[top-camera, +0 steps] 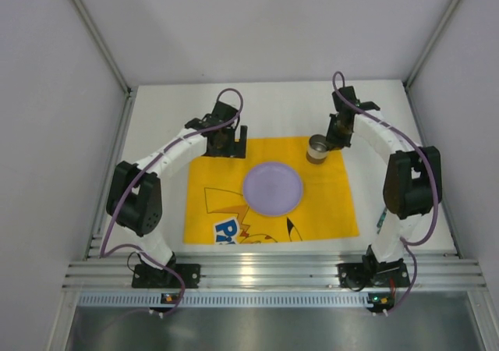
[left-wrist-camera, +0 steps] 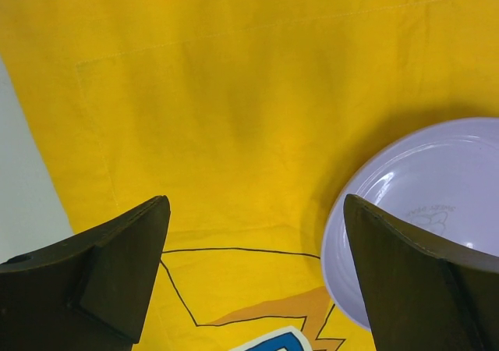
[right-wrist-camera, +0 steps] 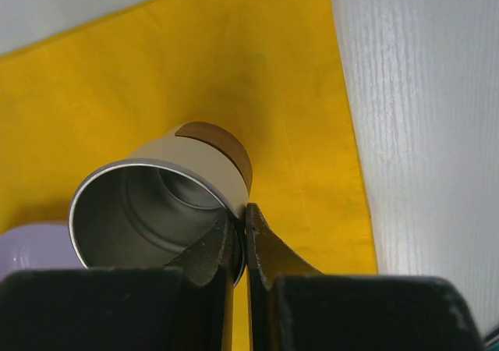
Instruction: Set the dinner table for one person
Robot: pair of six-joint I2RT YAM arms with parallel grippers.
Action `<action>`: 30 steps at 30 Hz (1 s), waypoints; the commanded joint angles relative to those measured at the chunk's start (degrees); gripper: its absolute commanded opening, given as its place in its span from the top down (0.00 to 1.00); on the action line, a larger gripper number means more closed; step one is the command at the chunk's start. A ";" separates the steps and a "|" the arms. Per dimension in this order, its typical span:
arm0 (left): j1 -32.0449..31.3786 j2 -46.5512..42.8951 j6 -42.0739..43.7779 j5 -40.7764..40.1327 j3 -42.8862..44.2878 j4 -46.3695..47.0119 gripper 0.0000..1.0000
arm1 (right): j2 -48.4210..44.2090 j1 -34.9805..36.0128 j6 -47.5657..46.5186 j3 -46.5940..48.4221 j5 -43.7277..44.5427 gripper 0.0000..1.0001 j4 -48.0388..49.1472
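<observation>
A lilac plate (top-camera: pixel 273 187) lies in the middle of the yellow printed mat (top-camera: pixel 327 203) on the white dinner table (top-camera: pixel 288 121). My right gripper (top-camera: pixel 337 136) is shut on the rim of a metal cup (top-camera: pixel 318 149) with a cream side and brown base, at the mat's far right corner; one finger is inside the cup (right-wrist-camera: pixel 156 210), one outside. I cannot tell whether the cup's base touches the mat. My left gripper (top-camera: pixel 226 142) is open and empty over the mat's far left corner. In the left wrist view the plate (left-wrist-camera: pixel 437 203) lies partly behind the right finger (left-wrist-camera: pixel 413 281).
Grey walls close in the table on three sides. A metal rail (top-camera: pixel 273 273) runs along the near edge by the arm bases. A teal object lies on the white tabletop (right-wrist-camera: pixel 429 117) right of the mat (right-wrist-camera: pixel 296 109).
</observation>
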 commanded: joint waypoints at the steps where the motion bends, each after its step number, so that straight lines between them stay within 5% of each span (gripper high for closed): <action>1: 0.32 -2.50 1.17 1.29 2.34 0.54 0.02 | -1.59 1.02 1.71 -4.14 -0.06 1.00 7.08; 5: 0.33 -2.41 1.09 1.73 2.51 0.54 0.02 | -2.29 1.55 0.75 -7.66 0.11 1.00 11.12; 7: 0.33 -2.58 1.09 2.16 2.51 0.54 0.02 | -2.99 1.64 0.49 -8.89 0.73 0.92 11.65; 9: 0.33 -2.67 1.18 2.25 2.51 0.36 0.02 | -5.19 1.64 0.57 -9.86 2.04 0.57 11.57; 11: 0.33 -2.76 1.18 2.34 2.43 0.54 0.02 | -8.07 1.64 0.57 -10.74 3.53 0.39 10.96; 12: 0.33 -2.76 1.18 2.43 2.42 0.63 0.02 | -9.23 1.64 0.49 -10.92 4.24 0.22 10.43; 15: 0.41 -2.58 1.18 3.22 2.42 0.80 0.02 | -13.62 1.29 -0.04 -10.75 8.63 0.01 6.66; 20: 0.33 -1.97 1.44 4.88 2.42 0.89 0.02 | -21.53 -4.94 1.01 -16.27 8.65 0.00 3.04; 30: 0.33 -1.00 1.79 7.70 2.78 0.54 0.02 | -27.69 -33.14 5.23 -37.80 -2.78 0.10 5.06</action>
